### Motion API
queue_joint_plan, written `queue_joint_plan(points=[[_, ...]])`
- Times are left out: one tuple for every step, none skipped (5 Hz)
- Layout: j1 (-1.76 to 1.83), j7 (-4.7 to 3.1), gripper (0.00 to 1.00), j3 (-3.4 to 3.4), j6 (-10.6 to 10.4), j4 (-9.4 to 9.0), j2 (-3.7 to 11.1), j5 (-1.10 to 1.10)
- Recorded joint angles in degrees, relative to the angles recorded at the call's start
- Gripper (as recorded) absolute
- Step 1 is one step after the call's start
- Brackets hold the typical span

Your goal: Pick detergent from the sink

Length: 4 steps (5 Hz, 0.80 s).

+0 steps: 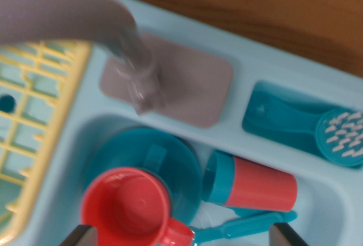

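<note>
Wrist view: detergent [256, 187], no legible label.

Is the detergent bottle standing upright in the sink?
No, the detergent bottle lies on its side in the sink, its teal cap pointing toward the red cup.

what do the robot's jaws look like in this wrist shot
Only the tips of the gripper show, at the bottom edge: two dark, nearly black, flat-sided blocks with squared corners, one at each side. Each has a thin pale edge along its top. No cables, markings or other arm parts are visible.
</note>
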Motion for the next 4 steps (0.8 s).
queue_joint_plan(points=[[0.00,0.00,0.00,0.00,0.00,0.00,0.00,0.00],[-0.52,-2.09,0.00,-0.59,-2.63,-2.60,0.10,0.06],[-0.52,-2.09,0.00,-0.59,-2.63,-2.60,0.10,0.06],[-1.03,-4.11,0.00,-1.17,-5.16,-5.12,0.20,0.12]])
